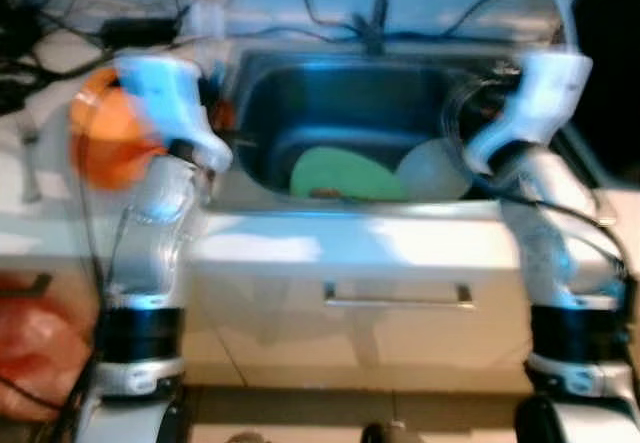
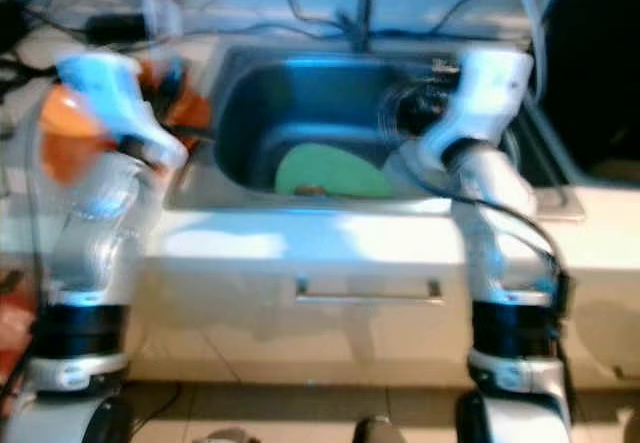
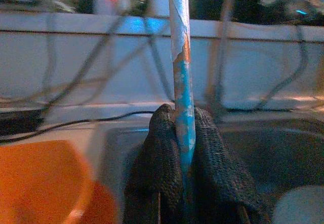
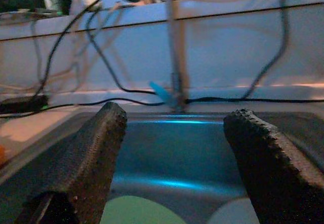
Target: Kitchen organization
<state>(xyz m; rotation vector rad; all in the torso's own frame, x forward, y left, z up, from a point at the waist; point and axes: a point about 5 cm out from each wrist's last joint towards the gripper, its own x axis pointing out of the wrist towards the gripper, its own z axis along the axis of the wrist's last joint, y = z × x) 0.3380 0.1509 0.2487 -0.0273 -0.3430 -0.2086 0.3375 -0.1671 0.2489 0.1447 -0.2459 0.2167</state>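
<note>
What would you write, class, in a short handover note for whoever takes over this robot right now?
Left gripper: shut on a thin blue-and-white stick, held upright by the sink's left edge, near an orange bowl.
Right gripper: jaws open, empty, over the sink.
In the sink: green plate, white plate.
Done: stick picked up.
Left: stow the stick; deal with the plates and bowl.

it was a home kitchen. a steel sink (image 1: 262,103) sat sunk into a pale counter (image 1: 300,238), with a green plate (image 1: 340,175) and a whitish dish (image 1: 432,171) lying in the basin. below the counter front ran a drawer with a metal handle (image 1: 397,296). black cables (image 4: 76,37) trailed along the white wall behind.
</note>
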